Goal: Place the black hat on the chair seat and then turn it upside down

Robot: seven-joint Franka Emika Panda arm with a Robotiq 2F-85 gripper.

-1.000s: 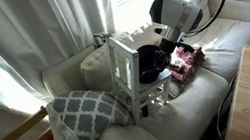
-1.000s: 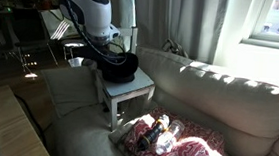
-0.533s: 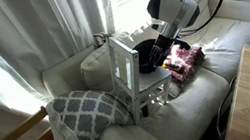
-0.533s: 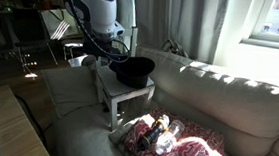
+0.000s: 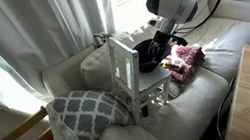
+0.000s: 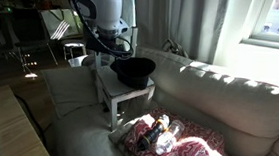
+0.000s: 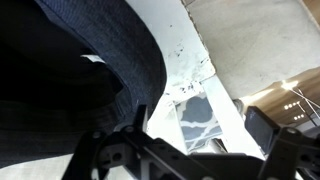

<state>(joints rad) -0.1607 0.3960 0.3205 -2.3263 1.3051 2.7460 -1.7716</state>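
The black hat (image 6: pixel 133 72) sits on the chair seat (image 6: pixel 141 91), a pale surface on a small chair (image 5: pixel 122 62) on the cream sofa (image 6: pixel 210 99) by the curtains (image 5: pixel 0 49). The tool (image 6: pixel 121 52) hangs just above, spread wide, holding nothing.

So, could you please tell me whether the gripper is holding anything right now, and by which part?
Nothing, it seems: the gripper is open over the seat, with the hat lying beside it.
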